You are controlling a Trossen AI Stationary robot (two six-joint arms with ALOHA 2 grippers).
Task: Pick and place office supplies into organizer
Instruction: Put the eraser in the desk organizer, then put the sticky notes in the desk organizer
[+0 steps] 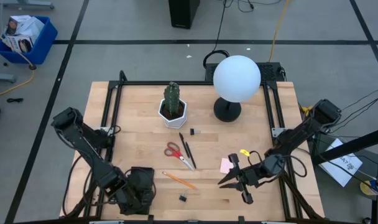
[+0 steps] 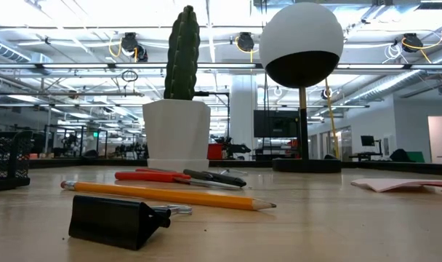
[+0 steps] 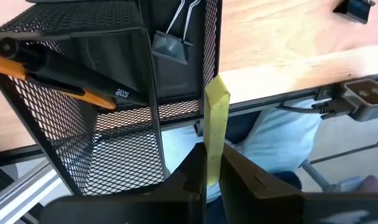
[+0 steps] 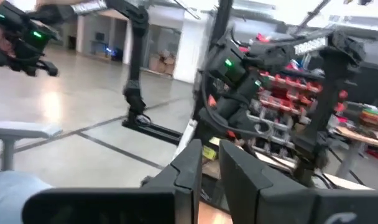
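The left gripper (image 3: 207, 171) is clamped on a yellow sticky-note pad (image 3: 216, 118), held edge-up just beside the mesh organizer (image 3: 114, 130). Centre it over one compartment before releasing. Only the left wrist view shows the pen and binder clip already inside. The right gripper (image 1: 237, 180), apparently nearly closed and empty, waits beside the pink sticky-note pad (image 1: 226, 165).

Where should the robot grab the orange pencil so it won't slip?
Probably the middle of the orange pencil, coming straight down from above. It lies flat on the table with bare wood on both sides, so the fingers could straddle the thin shaft crosswise. The black clip lies clear of it.
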